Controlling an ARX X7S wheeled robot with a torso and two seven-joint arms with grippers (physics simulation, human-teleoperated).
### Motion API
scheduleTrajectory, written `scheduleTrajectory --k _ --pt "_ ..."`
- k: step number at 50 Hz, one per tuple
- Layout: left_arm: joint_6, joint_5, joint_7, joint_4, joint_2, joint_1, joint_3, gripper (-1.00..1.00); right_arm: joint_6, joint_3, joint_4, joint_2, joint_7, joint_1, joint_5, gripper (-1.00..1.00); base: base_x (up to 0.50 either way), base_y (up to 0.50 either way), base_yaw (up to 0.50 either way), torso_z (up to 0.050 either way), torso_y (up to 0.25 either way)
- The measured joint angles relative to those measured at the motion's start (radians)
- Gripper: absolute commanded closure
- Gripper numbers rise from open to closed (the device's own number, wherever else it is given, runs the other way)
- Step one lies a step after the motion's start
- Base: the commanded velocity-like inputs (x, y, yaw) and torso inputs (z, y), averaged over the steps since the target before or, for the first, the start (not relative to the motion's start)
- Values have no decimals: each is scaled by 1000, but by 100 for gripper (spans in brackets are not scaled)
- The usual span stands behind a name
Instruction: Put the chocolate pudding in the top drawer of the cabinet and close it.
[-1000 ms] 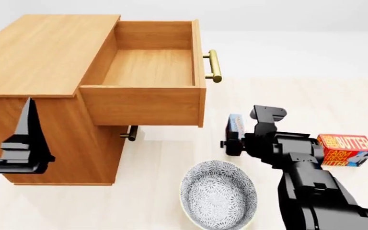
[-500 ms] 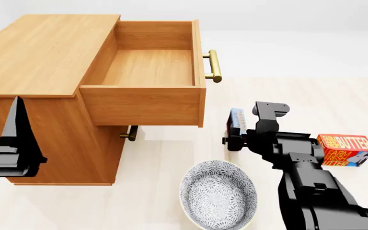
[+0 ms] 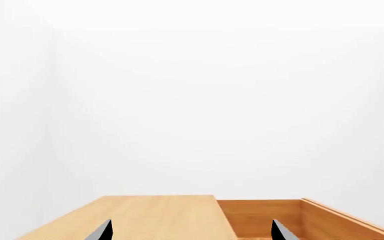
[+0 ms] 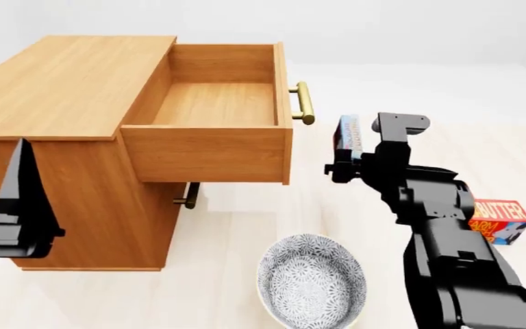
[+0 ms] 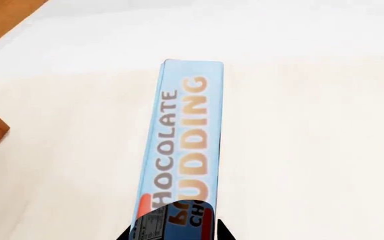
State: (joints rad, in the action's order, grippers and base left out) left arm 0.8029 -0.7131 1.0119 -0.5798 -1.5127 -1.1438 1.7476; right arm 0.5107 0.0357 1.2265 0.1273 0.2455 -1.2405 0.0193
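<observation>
The pale, cream-coloured worktop point(image 4: 244, 219) carries the orange-brown wooden cabinet point(image 4: 62, 89) on its left side. A patterned grey-and-white bowl point(image 4: 311, 279) sits near the front edge, just right of the cabinet's base. A red butter box point(image 4: 501, 219) lies towards the right edge, well apart from the bowl.

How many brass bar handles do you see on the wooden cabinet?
2. One brass bar handle is on the open top drawer; a second brass handle shows partly beneath that drawer. Further handles may be hidden.
</observation>
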Motion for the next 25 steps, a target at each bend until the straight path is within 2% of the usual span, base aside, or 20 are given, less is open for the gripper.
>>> scheduleTrajectory --k 19,25 --pt "-22 12 22 -5 -1 5 -4 -100 230 20 -509 3 -22 124 30 100 0 0 0 0 0" --pt "-21 4 15 -13 -9 8 -5 -100 288 18 -625 3 -24 149 37 100 0 0 0 46 64"
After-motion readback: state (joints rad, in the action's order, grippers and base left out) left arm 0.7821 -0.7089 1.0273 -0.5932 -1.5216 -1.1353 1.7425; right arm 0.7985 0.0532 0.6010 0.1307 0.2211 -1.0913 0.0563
